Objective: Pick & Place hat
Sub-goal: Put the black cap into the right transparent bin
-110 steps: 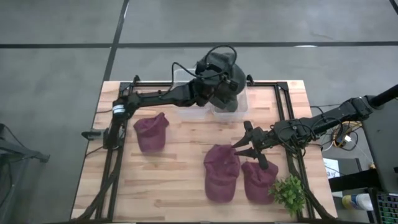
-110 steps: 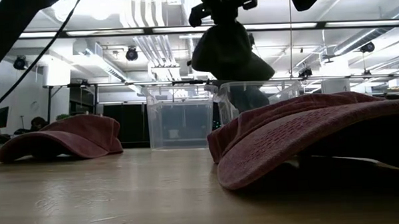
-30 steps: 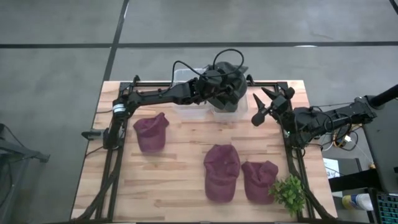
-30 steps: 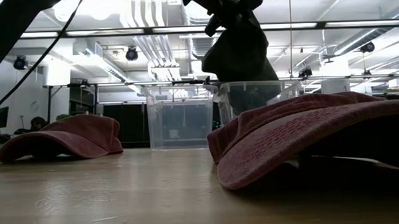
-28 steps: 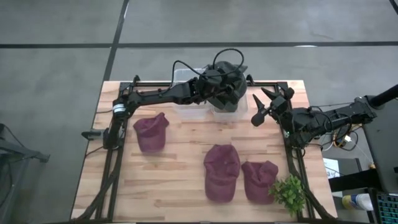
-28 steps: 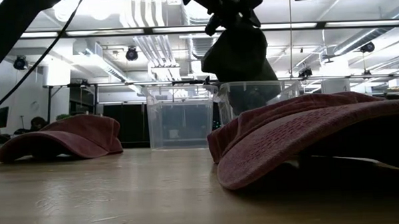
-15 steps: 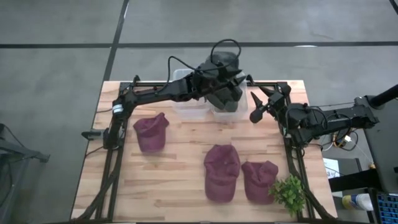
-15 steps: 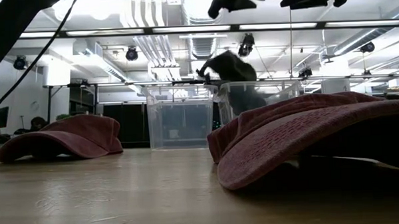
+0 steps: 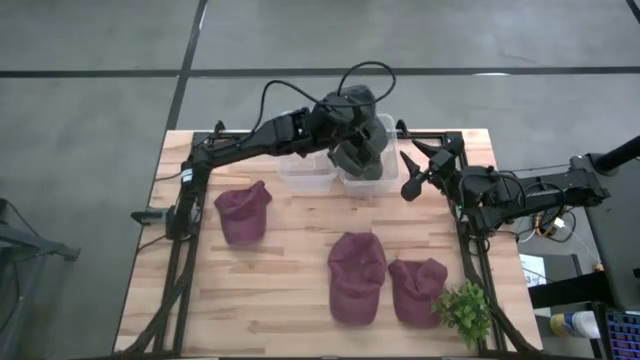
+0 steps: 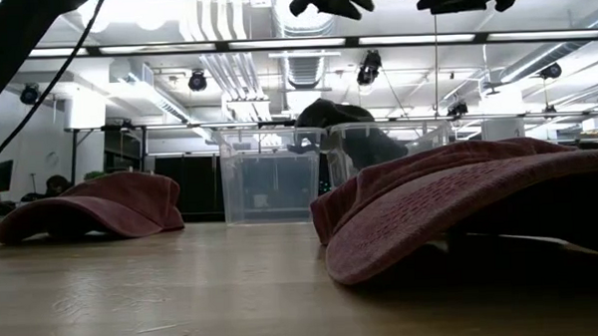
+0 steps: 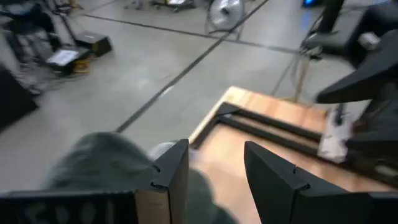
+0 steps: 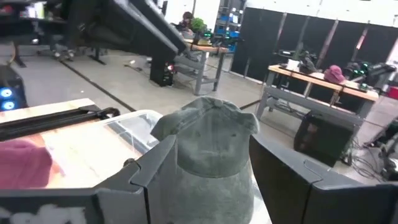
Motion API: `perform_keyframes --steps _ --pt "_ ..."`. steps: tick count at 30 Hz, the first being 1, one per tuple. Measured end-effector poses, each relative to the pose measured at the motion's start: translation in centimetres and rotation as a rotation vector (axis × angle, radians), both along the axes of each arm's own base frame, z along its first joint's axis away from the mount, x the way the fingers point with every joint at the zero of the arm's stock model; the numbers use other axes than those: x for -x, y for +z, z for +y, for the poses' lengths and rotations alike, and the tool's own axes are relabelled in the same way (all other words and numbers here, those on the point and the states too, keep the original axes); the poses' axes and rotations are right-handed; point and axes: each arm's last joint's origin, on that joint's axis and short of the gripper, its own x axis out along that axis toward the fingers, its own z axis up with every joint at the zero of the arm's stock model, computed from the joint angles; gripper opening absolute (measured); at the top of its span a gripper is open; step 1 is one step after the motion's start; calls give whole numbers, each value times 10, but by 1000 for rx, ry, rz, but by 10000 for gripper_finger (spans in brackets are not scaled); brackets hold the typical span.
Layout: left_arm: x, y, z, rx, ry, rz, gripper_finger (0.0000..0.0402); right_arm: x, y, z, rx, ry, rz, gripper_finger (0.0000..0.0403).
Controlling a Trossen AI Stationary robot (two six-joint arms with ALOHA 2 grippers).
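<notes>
Evidently dropped: grey hat resting in the clear bin at 12 o'clock on the counter, under the left end effector, fingers spread. Right end effector at 2 o'clock, likewise released, empty, probably waiting clear. Maroon hats unpicked toward 6.

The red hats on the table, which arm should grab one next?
Probably the right. The right gripper is open and empty, hovering beside the bin, nearer the two red hats in front. The left gripper is open above the grey hat in the bin.
</notes>
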Motion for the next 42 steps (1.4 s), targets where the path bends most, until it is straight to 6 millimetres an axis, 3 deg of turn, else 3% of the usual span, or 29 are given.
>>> perform_keyframes --steps 5,9,19,34,39,42 --pt "23 13 -1 -45 119 100 147 -4 -1 -7 17 -21 34 196" --pt "50 18 -2 -40 215 190 147 -14 3 -20 8 59 51 196" --pt "108 11 9 5 368 330 147 -60 13 -71 -55 96 160 196" --pt "193 -27 38 -13 527 305 147 -139 26 -165 -158 -28 316 144" --pt "213 -44 37 -56 542 265 147 -157 26 -179 -255 -50 438 115" --pt "220 -55 35 -86 537 228 147 -161 15 -182 -343 -67 538 97"
